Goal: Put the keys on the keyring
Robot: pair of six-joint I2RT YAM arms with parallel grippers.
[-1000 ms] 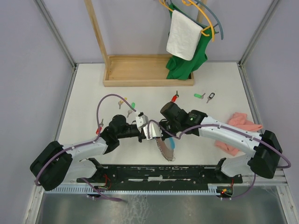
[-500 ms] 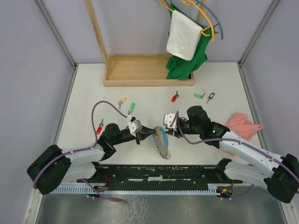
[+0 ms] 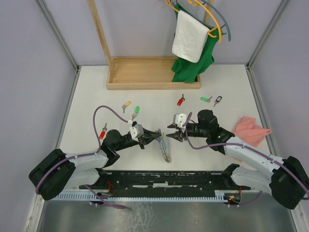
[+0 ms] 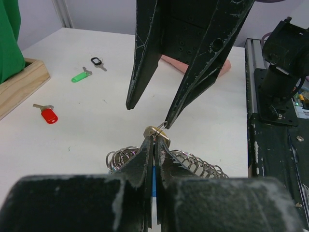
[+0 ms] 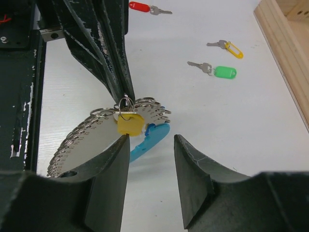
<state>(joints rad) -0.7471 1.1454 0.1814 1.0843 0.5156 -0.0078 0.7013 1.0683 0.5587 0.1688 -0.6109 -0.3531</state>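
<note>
The keyring (image 3: pixel 165 147) stands on edge near the middle of the bench (image 3: pixel 87 92), between the two arms, with its grey coil fanned out and its light-blue tube (image 5: pixel 150 137) showing behind the coil. The left claw (image 3: pixel 157 136) is pinched tight at the top of the keyring. Its fingers (image 4: pixel 145 159) are closed with no gap on the small wire ring (image 5: pixel 126 102), from which a yellow tag (image 5: pixel 130 123) hangs. Whether the keyring's lower edge rests on the bench or hangs clear cannot be told. The right claw (image 5: pixel 150 140) faces it from the opposite side, spread wide with nothing between its fingers. In the left wrist view one of its fingertips (image 4: pixel 170 121) comes down right at the small wire ring, though contact cannot be confirmed, and the other tip stands apart to the side. Loose keys lie flat on the bench, well away from the keyring. A red-tagged key (image 3: pixel 102 133) lies beside the left forearm, with a yellow-tagged key (image 3: pixel 126 104) and a green-tagged key (image 3: pixel 136 110) close together beyond it. Farther right are a second red-tagged key (image 3: pixel 180 100), a second green-tagged key (image 3: pixel 206 99) and a black-tagged key (image 3: pixel 218 100). A pink cloth (image 3: pixel 251 129) lies crumpled beside the right arm. At the far edge stands a wooden rack (image 3: pixel 152 72), with a white towel (image 3: pixel 189 36) and a green garment (image 3: pixel 190 65) hanging above its right end.
</note>
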